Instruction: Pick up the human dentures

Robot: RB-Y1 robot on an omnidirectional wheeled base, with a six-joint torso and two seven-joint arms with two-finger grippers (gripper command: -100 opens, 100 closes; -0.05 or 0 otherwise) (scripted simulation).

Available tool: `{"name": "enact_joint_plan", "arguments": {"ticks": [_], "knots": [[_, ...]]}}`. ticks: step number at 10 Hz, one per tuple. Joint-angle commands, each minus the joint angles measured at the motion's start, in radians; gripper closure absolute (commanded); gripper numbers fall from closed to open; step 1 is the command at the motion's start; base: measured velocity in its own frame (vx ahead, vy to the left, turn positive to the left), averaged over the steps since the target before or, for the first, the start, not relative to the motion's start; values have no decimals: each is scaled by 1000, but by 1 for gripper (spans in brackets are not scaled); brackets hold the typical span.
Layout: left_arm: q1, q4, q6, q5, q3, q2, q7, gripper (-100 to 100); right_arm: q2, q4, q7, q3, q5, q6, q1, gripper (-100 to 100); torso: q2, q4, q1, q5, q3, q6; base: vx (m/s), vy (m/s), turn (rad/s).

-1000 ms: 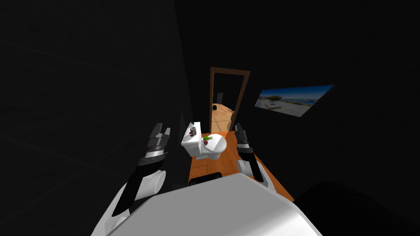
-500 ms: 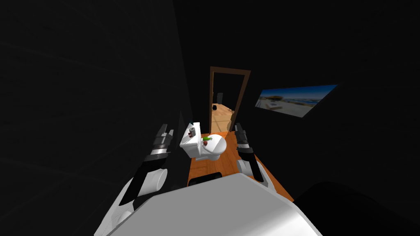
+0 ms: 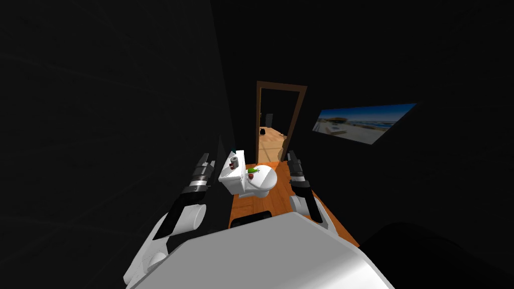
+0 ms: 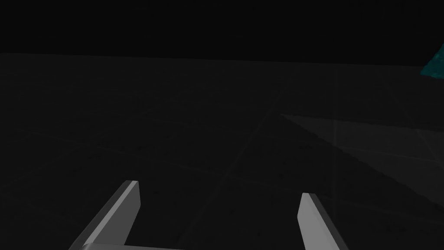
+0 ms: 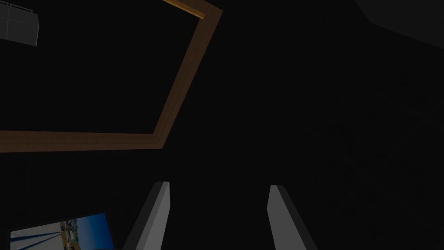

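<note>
A white toilet (image 3: 261, 183) stands ahead on the orange wood floor. On its tank (image 3: 231, 173) sit a grey roll (image 3: 234, 160) and a small red-and-white thing (image 3: 232, 166), which may be the dentures. Another small red thing (image 3: 250, 176) lies on the lid beside a green object (image 3: 254, 170). My left gripper (image 3: 206, 161) is raised just left of the tank, apart from it, and is open (image 4: 219, 189) and holding nothing, facing a dark wall. My right gripper (image 3: 291, 157) hangs right of the toilet, open (image 5: 219, 185) and holding nothing.
Dark walls close in on both sides of the narrow room. A brown-framed open doorway (image 3: 278, 120) lies beyond the toilet, with lit wood floor behind it. A seaside picture (image 3: 361, 123) hangs on the right wall. The orange floor (image 3: 281, 198) runs between the toilet and my right arm.
My left arm has swung right, bringing its gripper closer to the toilet tank. The right arm has stayed where it was.
</note>
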Motion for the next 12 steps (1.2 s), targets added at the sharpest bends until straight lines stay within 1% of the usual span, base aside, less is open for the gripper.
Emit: {"name": "enact_joint_plan", "arguments": {"ticks": [1,2,3,5,6,7,8,9,10,12], "knots": [[-11,10,50,5,-2,0,5,-100,0,0,0,0,0,0,0,0,0,0,0,0,0,0,33,-27,1],[-21,22,78,11,-2,1,11,-100,0,0,0,0,0,0,0,0,0,0,0,0,0,0,38,-33,1],[-21,22,95,11,-2,1,11,-100,0,0,0,0,0,0,0,0,0,0,-1,0,0,0,27,-21,2],[-43,47,160,21,-2,3,23,-100,0,0,0,0,0,0,0,0,0,0,0,0,0,0,35,-20,1],[-43,47,178,21,-2,3,23,-100,0,0,0,0,0,0,0,0,0,0,0,0,0,0,32,-16,1],[-54,60,212,27,-2,3,29,-100,0,0,0,0,0,0,0,0,0,0,0,0,0,0,30,-17,2],[-54,60,220,27,-2,3,29,-100,0,0,0,0,0,0,0,0,0,0,0,0,0,0,21,-17,1],[-65,73,258,32,-2,4,35,-100,0,0,0,0,0,0,0,0,1,0,0,0,0,0,31,-21,0],[-65,73,262,32,-2,4,35,-100,0,0,0,0,0,0,0,0,0,0,0,0,0,0,25,-14,3],[-87,101,332,43,-2,4,47,-100,0,0,0,0,0,0,0,0,1,0,0,0,0,0,29,-19,1]]}}
